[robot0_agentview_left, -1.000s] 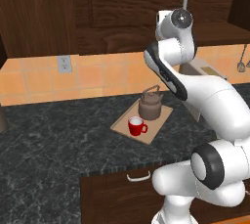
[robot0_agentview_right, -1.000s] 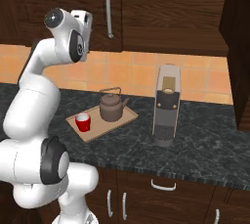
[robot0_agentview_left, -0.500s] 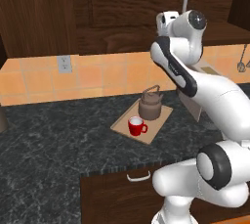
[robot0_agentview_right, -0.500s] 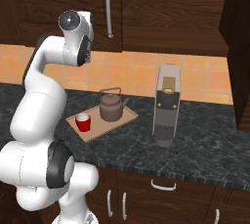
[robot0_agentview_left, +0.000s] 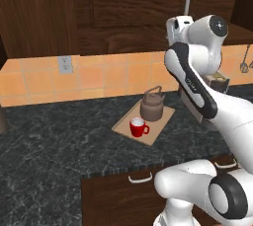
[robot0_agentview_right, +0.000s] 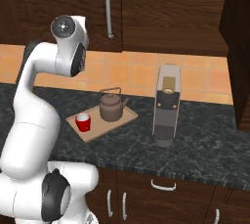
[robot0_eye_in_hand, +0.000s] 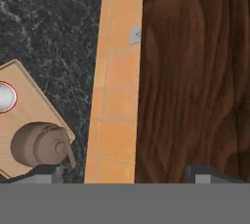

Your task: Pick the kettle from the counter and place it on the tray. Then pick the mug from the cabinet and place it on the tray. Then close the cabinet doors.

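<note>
Two things sit on the tray (robot0_agentview_left: 156, 130), which lies mid-counter (robot0_agentview_left: 59, 141) toward the back: the mug (robot0_agentview_left: 138, 127) at its near corner, the kettle (robot0_agentview_left: 152, 105) just behind it. Right of the tray stands a coffee machine (robot0_agentview_right: 166, 105). Above, the gripper (robot0_eye_in_hand: 122, 171) is raised before the cabinet door (robot0_eye_in_hand: 195, 71), fingers wide apart, empty

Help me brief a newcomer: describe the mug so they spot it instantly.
On the dark counter below the tiled wall lies a tan tray. The mug stands on its near end, beside the kettle. It is bright red, white inside, and smaller than the kettle.
</note>
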You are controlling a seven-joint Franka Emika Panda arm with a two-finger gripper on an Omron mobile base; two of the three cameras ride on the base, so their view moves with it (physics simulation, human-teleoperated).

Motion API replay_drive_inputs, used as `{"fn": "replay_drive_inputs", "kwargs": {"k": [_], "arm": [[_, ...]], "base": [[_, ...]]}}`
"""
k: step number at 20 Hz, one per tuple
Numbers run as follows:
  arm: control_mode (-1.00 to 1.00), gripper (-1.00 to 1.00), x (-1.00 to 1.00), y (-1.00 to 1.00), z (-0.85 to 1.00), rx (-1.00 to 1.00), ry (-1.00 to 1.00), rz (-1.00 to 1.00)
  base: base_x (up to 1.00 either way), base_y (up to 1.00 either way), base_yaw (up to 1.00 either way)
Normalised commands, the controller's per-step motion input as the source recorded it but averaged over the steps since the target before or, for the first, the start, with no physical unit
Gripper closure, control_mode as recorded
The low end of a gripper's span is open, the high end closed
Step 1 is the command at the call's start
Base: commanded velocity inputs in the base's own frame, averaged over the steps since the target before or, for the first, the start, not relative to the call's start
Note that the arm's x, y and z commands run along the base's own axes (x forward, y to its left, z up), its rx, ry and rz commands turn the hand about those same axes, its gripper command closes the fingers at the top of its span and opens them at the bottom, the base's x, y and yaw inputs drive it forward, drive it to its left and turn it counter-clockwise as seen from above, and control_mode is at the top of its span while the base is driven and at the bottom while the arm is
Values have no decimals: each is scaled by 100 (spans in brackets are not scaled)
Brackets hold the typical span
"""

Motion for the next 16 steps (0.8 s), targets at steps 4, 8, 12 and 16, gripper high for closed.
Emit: {"fn": "replay_drive_inputs", "kwargs": {"k": [4, 8, 12, 16], "arm": [[-100, -100, -99, 0, 0, 37, 0, -22], [-100, -100, -91, 0, 0, 64, 0, -61], [-100, -100, -78, 1, 0, 70, 0, -74], [-100, -100, -65, 0, 0, 91, 0, -69]], "base": [[0, 0, 0], [0, 0, 0], [0, 0, 0], [0, 0, 0]]}}
